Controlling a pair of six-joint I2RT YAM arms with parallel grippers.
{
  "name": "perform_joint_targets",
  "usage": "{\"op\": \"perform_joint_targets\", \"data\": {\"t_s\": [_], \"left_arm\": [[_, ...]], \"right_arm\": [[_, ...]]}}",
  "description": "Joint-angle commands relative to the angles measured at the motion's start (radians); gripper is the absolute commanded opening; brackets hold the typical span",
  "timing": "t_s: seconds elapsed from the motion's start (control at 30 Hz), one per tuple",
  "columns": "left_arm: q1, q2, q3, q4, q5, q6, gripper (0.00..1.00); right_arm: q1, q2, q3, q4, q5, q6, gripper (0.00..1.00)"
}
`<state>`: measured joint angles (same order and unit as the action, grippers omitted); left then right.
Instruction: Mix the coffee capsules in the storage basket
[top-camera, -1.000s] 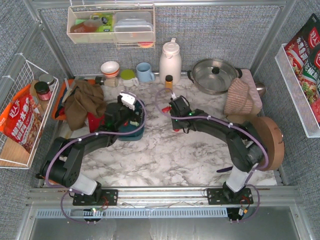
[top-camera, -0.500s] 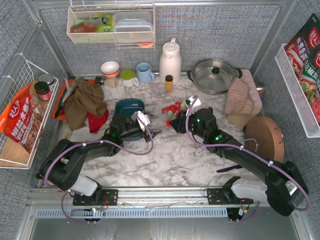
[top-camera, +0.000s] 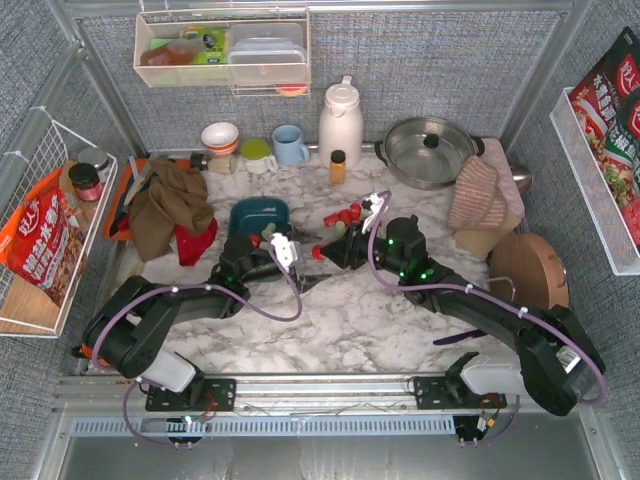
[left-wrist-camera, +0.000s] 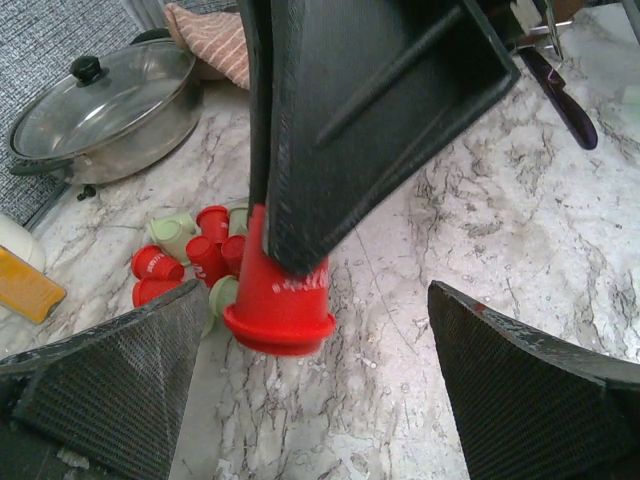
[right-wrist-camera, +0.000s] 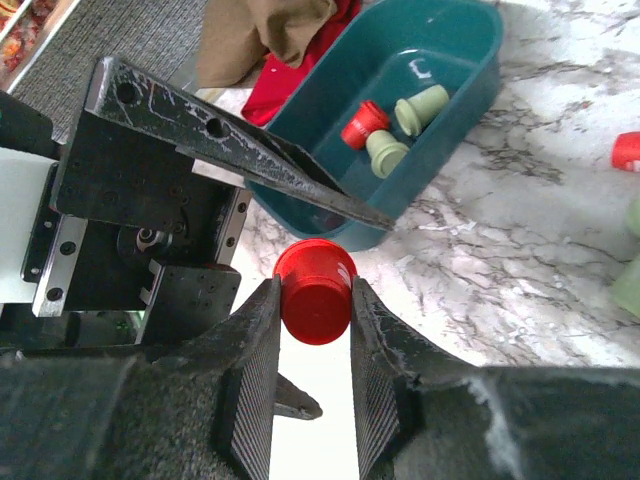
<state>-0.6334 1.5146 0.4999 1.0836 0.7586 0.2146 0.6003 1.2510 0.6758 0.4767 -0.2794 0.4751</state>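
My right gripper (right-wrist-camera: 315, 300) is shut on a red coffee capsule (right-wrist-camera: 316, 288) and holds it well above the marble, in front of the teal storage basket (right-wrist-camera: 455, 95). The basket holds one red capsule (right-wrist-camera: 364, 124) and two mint green ones (right-wrist-camera: 420, 108). In the top view the basket (top-camera: 258, 212) lies left of centre and the right gripper (top-camera: 325, 250) meets my left gripper (top-camera: 303, 262). My left gripper (left-wrist-camera: 318, 300) is open and empty, its jaws wide on either side of the held capsule (left-wrist-camera: 280, 305). Several loose red and green capsules (left-wrist-camera: 190, 250) lie behind it.
A lidded steel pot (top-camera: 430, 150), amber bottle (top-camera: 338, 165), white thermos (top-camera: 340, 122), blue mug (top-camera: 290, 145) and bowls stand along the back. A brown cloth on red fabric (top-camera: 170, 205) lies left of the basket. A striped towel (top-camera: 483, 195) and round wooden board (top-camera: 530, 272) are at right.
My right gripper has moved left from the loose pile with a red capsule in it, up to the left gripper. My left gripper has come off the basket and moved toward the capsule.
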Motion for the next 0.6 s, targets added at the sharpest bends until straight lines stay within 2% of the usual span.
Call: {"op": "perform_joint_targets", "data": {"t_s": [0.0,0.07,0.13,0.23,0.37,0.47,0.53,0.57], "left_arm": [[-0.004,-0.013,-0.008,0.077,-0.016,-0.017,0.99],[-0.004,-0.018,-0.014,0.085,-0.016,-0.012,0.99],[-0.005,-0.020,-0.017,0.088,-0.014,-0.004,0.95],[-0.005,-0.021,-0.018,0.088,-0.012,0.001,0.75],[-0.005,-0.019,-0.018,0.084,-0.020,0.009,0.57],[-0.005,-0.027,-0.018,0.066,-0.056,0.028,0.50],[-0.005,-0.035,-0.020,0.049,-0.092,0.044,0.45],[-0.005,-0.039,-0.018,0.039,-0.117,0.048,0.43]], "right_arm": [[0.007,0.025,0.012,0.082,-0.057,0.030,0.19],[0.009,0.033,0.014,0.081,-0.058,0.032,0.19],[0.009,0.033,0.015,0.083,-0.059,0.034,0.19],[0.010,0.031,0.013,0.083,-0.060,0.036,0.19],[0.010,0.033,0.014,0.081,-0.060,0.037,0.19],[0.010,0.033,0.014,0.077,-0.060,0.037,0.20],[0.009,0.032,0.018,0.070,-0.058,0.035,0.25],[0.010,0.029,0.020,0.063,-0.057,0.032,0.31]]}}
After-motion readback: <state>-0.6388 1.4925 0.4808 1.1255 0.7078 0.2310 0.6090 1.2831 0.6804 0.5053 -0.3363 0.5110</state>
